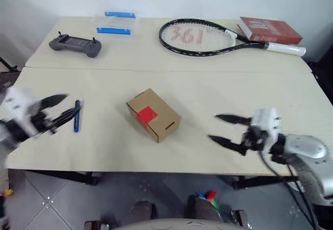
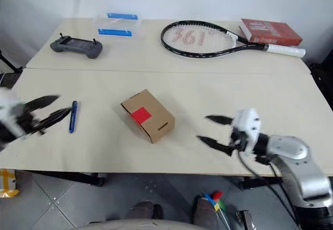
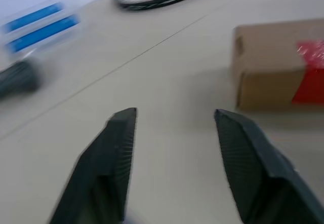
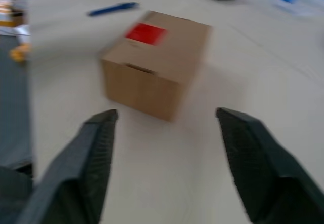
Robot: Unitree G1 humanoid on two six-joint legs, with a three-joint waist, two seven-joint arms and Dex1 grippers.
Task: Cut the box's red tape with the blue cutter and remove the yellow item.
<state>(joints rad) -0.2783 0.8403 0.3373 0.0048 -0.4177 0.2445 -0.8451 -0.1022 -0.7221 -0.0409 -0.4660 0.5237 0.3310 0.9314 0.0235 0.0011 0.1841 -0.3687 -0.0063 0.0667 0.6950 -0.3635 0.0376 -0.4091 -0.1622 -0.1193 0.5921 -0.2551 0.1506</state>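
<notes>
box (image 1: 153, 115) centre frame on bench (image 1: 208, 84), red tape (image 1: 146, 115) intact | blue cutter (image 1: 77, 115) lower left | left gripper (image 1: 58, 110) jaws apart, empty | right gripper (image 1: 225, 129) jaws apart, empty

Both eye views look down from above over the whole surface (image 1: 208, 94); each wrist view faces the box (image 4: 157, 62) low and close.
</notes>
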